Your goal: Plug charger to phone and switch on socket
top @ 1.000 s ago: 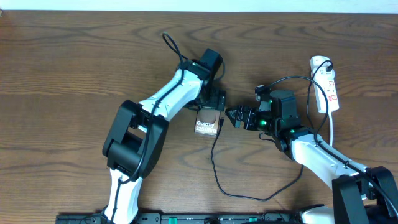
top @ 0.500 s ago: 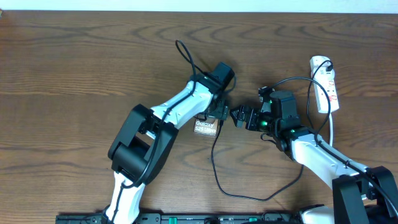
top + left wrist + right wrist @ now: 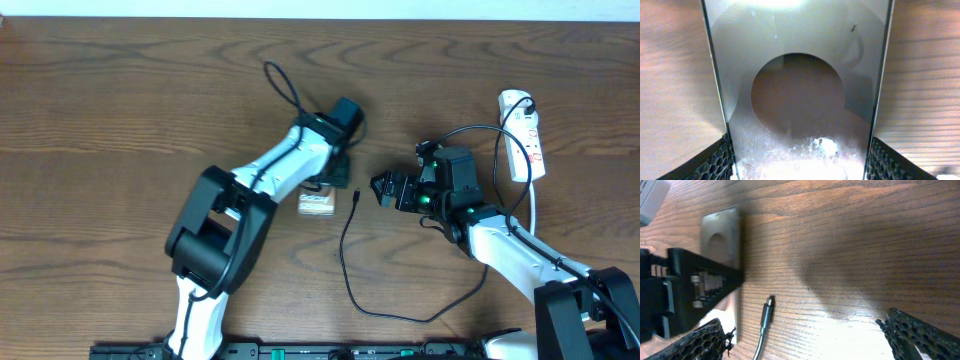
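Phone (image 3: 317, 205), charger (image 3: 343, 255) and socket (image 3: 527, 140): there is one of each on the brown tabletop (image 3: 120, 100). There are two arms, and each has one gripper.

From above, the phone sits near the middle of the tabletop, under the left gripper (image 3: 335, 180). It looks small and pale there, and I cannot read any letters on it. The charger's black tip lies just right of the phone, not touching it. Its thin cable runs toward the near edge and then loops to the right. The white socket lies by the far right corner.

The left wrist view shows the phone very close. Its grey face and rectangular shape fill the space between the two fingers (image 3: 715, 162). The left gripper is squeezing the phone by its long sides.

The right wrist view shows the charger tip lying flat on the wood between that gripper's fingers (image 3: 920, 330). The right gripper (image 3: 383, 188) is spread wide and holds nothing. The phone shows there too, beside the left gripper.
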Motion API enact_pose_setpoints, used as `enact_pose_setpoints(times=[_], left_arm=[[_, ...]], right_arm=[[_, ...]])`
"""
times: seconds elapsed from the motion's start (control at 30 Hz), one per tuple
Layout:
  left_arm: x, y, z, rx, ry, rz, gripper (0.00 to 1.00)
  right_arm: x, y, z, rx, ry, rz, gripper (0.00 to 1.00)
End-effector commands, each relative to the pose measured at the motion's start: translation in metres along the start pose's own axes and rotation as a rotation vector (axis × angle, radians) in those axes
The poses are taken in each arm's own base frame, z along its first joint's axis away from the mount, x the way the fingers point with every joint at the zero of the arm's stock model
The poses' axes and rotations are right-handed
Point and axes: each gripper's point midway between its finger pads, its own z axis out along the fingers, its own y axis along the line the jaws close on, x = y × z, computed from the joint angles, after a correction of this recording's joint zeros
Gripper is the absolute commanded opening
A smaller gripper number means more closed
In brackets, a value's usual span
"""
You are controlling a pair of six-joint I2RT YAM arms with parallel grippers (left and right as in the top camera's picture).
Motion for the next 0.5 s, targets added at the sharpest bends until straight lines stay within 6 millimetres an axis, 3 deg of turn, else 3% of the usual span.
enact_pose_setpoints(times=[0.0, 0.3, 0.47], left_arm=[[-0.005, 0.031, -0.013, -0.048, -0.007, -0.019, 0.51], [-0.035, 0.05, -0.103, 0.144, -0.179, -0.131, 0.47], [-0.033, 0.039, -0.124, 0.273, -0.18, -0.138, 0.47]], right_arm=[[-0.007, 0.007, -0.002, -0.006, -0.02, -0.027, 0.99], [0.001, 0.024, -0.002, -0.091, 0.021, -0.037, 0.99], [0.009, 0.071, -0.007, -0.304, 0.06, -0.097, 0.99]])
